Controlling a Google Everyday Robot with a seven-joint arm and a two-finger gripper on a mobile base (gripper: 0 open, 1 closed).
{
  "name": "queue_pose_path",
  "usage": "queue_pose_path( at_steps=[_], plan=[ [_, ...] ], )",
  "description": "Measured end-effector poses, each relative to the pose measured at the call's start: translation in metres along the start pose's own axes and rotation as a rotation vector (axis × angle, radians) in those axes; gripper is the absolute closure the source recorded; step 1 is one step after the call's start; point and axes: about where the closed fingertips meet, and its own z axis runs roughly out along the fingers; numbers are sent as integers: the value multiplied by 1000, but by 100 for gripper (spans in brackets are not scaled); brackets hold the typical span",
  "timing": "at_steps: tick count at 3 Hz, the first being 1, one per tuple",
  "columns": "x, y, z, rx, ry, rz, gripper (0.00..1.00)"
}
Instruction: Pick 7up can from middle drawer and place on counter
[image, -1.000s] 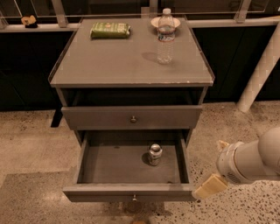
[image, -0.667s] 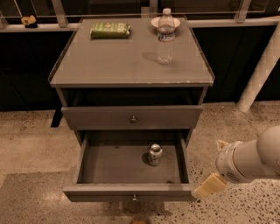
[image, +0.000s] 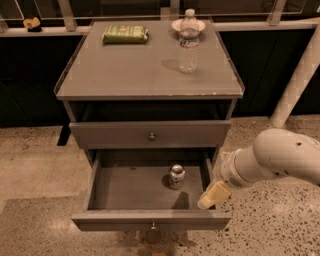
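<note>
text: none legible | gripper (image: 214, 195): at middle drawer (image: 127, 195) right edge

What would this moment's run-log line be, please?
end effector: beside right front corner of open grey middle drawer | small silver-topped 7up can: upright in drawer, ungrasped

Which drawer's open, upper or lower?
The lower drawer, pulled out with the 7up can inside; the upper drawer is shut. Gripper hovers at the open one's right front corner.
</note>
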Motion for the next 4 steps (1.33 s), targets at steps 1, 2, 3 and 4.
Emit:
queue_pose_path(
  at_steps=[1,2,3,4],
  plan=[
    [-15,-9,38,-29,-48,4,0],
    [-15,-9,72,-53,-97,48,0],
    [-11,-16,110,-78,-112,87,0],
    [-11,-16,110,-78,-112,87,0]
  ],
)
